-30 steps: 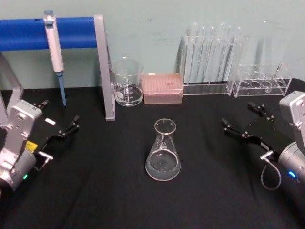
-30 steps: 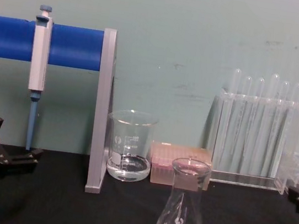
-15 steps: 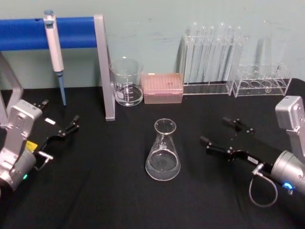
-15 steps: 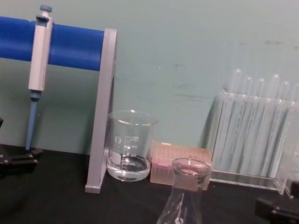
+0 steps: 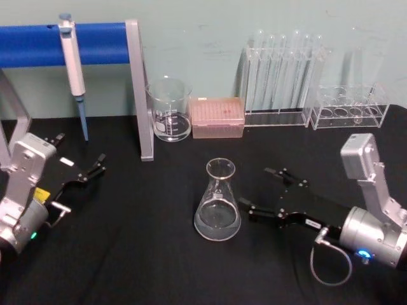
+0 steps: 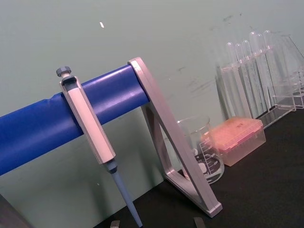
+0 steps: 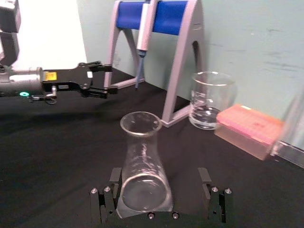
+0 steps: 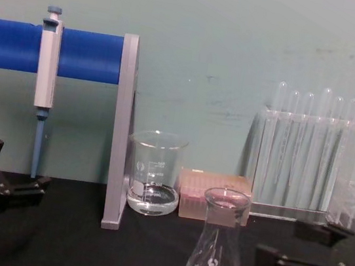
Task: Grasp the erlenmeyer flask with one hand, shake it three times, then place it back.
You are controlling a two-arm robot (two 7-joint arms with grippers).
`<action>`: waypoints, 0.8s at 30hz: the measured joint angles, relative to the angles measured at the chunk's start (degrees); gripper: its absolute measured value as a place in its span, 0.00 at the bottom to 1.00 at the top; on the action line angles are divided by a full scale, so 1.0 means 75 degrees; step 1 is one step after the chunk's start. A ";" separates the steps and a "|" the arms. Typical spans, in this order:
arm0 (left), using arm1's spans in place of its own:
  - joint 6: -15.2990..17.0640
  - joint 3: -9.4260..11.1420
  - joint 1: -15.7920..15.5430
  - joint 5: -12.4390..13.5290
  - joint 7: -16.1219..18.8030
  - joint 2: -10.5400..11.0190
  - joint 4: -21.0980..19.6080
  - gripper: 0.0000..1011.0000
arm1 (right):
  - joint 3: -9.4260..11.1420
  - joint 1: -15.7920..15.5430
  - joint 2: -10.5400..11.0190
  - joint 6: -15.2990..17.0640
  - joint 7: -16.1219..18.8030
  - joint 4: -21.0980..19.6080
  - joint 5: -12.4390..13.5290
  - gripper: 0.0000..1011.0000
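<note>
Flask (image 5: 217,203): one; left gripper (image 5: 81,147), right gripper (image 5: 254,187): two.

right pincer (image 5: 255,188) moves in from the right side of the table (image 5: 140,254), now just beside the erlenmeyer flask (image 5: 217,206), well above its base

The erlenmeyer flask (image 8: 217,248) is cut off at its base in chest view; marks seem illegible.
</note>
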 joint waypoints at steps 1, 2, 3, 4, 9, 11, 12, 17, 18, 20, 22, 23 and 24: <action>0.0000 0.0000 0.0000 0.0000 0.0000 0.0000 0.0000 0.99 | -0.0022 0.0019 -0.0023 0.0006 0.0017 0.0009 -0.0014 0.99; 0.0000 0.0000 0.0000 0.0000 0.0000 0.0000 0.0000 0.99 | -0.0047 0.0040 -0.0051 0.0013 0.0037 0.0021 -0.0029 0.99; 0.0000 0.0000 0.0000 0.0000 0.0000 0.0000 0.0000 0.99 | -0.0100 0.0084 -0.0108 0.0023 0.0072 0.0049 -0.0059 0.99; 0.0000 0.0000 0.0000 0.0000 0.0000 0.0000 0.0000 0.99 | -0.0122 0.0107 -0.0136 0.0028 0.0086 0.0069 -0.0073 0.99; 0.0000 0.0000 0.0000 0.0000 0.0000 0.0000 0.0000 0.99 | -0.0251 0.0285 -0.0337 0.0033 0.0114 0.0253 -0.0165 0.99; 0.0000 0.0000 0.0000 0.0000 0.0000 0.0000 0.0000 0.99 | -0.0309 0.0384 -0.0435 0.0031 0.0124 0.0361 -0.0221 0.99; 0.0000 0.0000 0.0000 0.0000 0.0000 0.0000 0.0000 0.99 | -0.0354 0.0460 -0.0503 0.0023 0.0139 0.0440 -0.0266 0.99; 0.0000 0.0000 0.0000 0.0000 0.0000 0.0000 0.0000 0.99 | -0.0487 0.0698 -0.0713 -0.0018 0.0181 0.0702 -0.0396 0.99; 0.0000 0.0000 0.0000 0.0000 0.0000 0.0000 0.0000 0.99 | -0.0520 0.0769 -0.0776 -0.0032 0.0192 0.0774 -0.0427 0.99; 0.0000 0.0000 0.0000 0.0000 0.0000 0.0000 0.0000 0.99 | -0.0558 0.0832 -0.0836 -0.0047 0.0205 0.0854 -0.0461 0.99; 0.0000 0.0000 0.0000 0.0000 0.0000 0.0000 0.0000 0.99 | -0.0587 0.0894 -0.0892 -0.0068 0.0218 0.0919 -0.0490 0.99; 0.0000 0.0000 0.0000 0.0000 0.0000 0.0000 0.0000 0.99 | -0.0611 0.0951 -0.0941 -0.0087 0.0232 0.0974 -0.0516 0.99; 0.0000 0.0000 0.0000 0.0000 0.0000 0.0000 0.0000 0.99 | -0.0620 0.0974 -0.0961 -0.0095 0.0236 0.0995 -0.0527 0.99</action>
